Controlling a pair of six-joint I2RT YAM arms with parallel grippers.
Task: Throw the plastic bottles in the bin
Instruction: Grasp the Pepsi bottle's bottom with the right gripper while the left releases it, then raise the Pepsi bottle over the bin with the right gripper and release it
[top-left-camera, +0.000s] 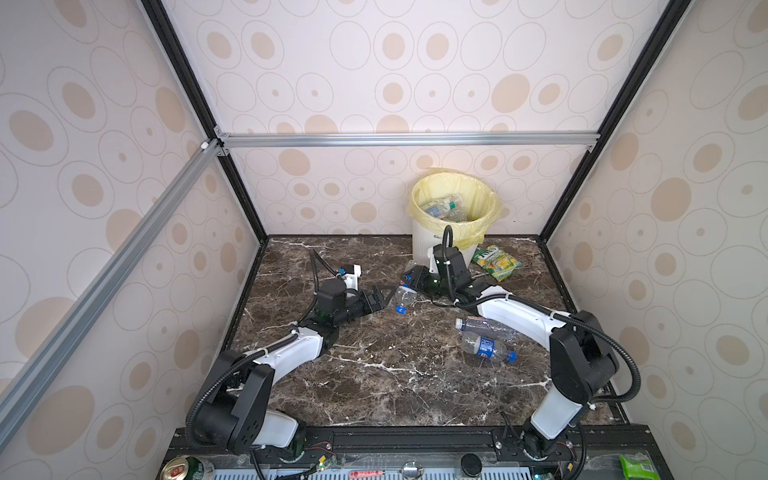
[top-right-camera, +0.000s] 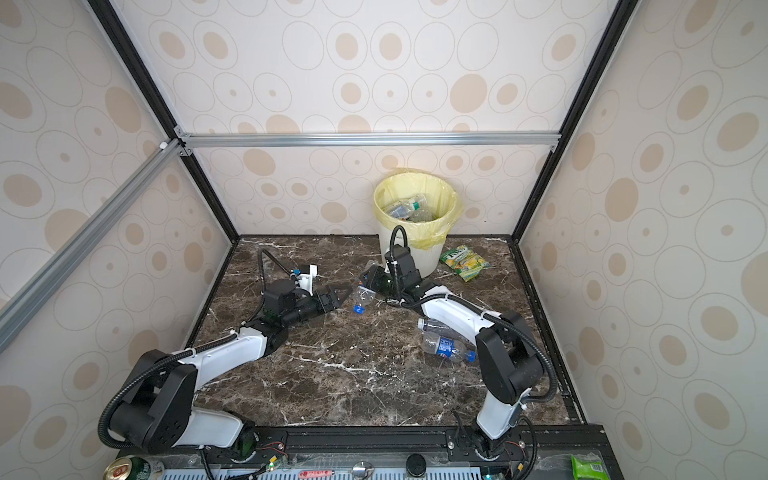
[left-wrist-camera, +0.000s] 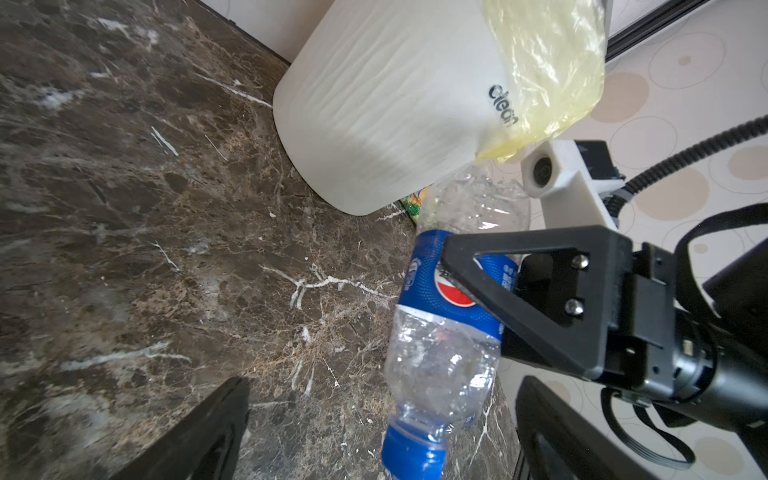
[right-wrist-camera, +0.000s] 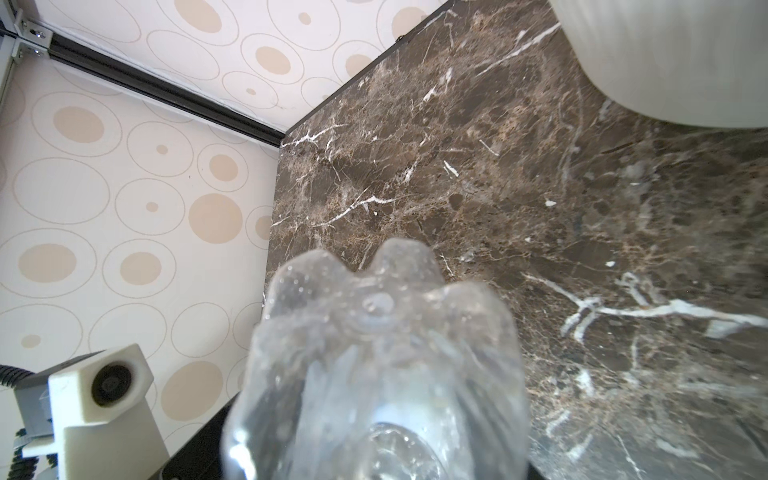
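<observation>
The surface (top-left-camera: 374, 374) looks like polished dark-brown marble, veined white. The bin (left-wrist-camera: 374, 124) is matt white plastic, finely ribbed, its liner (left-wrist-camera: 548, 62) thin glossy yellow film. The bottle (left-wrist-camera: 440, 365) is clear crumpled plastic with a shiny blue label (left-wrist-camera: 428, 282). The frame rail (top-left-camera: 407, 139) is brushed metal.

Both top views overlook the table (top-left-camera: 374, 374); both wrist views crowd one bottle (left-wrist-camera: 440, 361).

A booth enclosed by three walls (top-left-camera: 374, 83), papered cream with beige ovals and thin tan rings. Black corner posts (top-left-camera: 180, 70) and silver aluminium rails (top-left-camera: 407, 139) frame the panels. The tabletop (top-left-camera: 374, 374) is dark brown marble with white veins. Soft, even light fills the space.
</observation>
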